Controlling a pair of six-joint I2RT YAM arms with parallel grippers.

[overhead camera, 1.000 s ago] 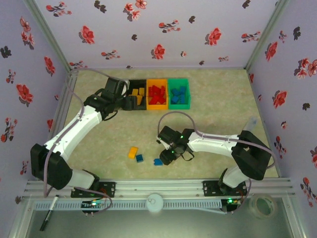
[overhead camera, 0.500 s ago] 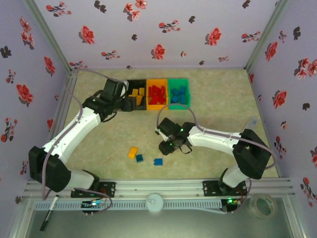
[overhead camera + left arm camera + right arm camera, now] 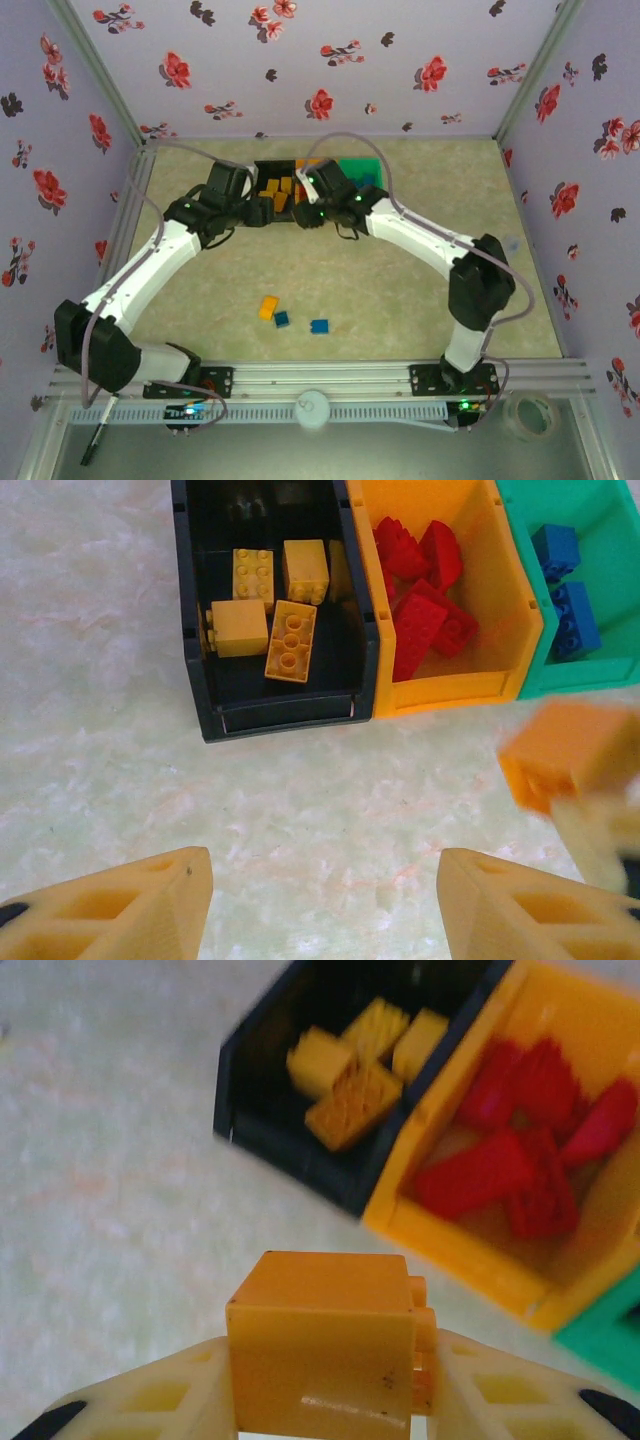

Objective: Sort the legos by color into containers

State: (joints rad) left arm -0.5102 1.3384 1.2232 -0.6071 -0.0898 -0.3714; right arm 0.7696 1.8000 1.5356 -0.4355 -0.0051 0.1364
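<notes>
An orange brick [image 3: 570, 748] is blurred; the picture's edge crops the green bin [image 3: 585, 677].

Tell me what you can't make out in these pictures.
Top view: the right arm covers the orange bin and much of the green bin, so the red bricks and blue bricks cannot be counted.
Left wrist: the frame edge cuts off the green bin's right side.
Right wrist: blur smears what lies in the black bin.
</notes>
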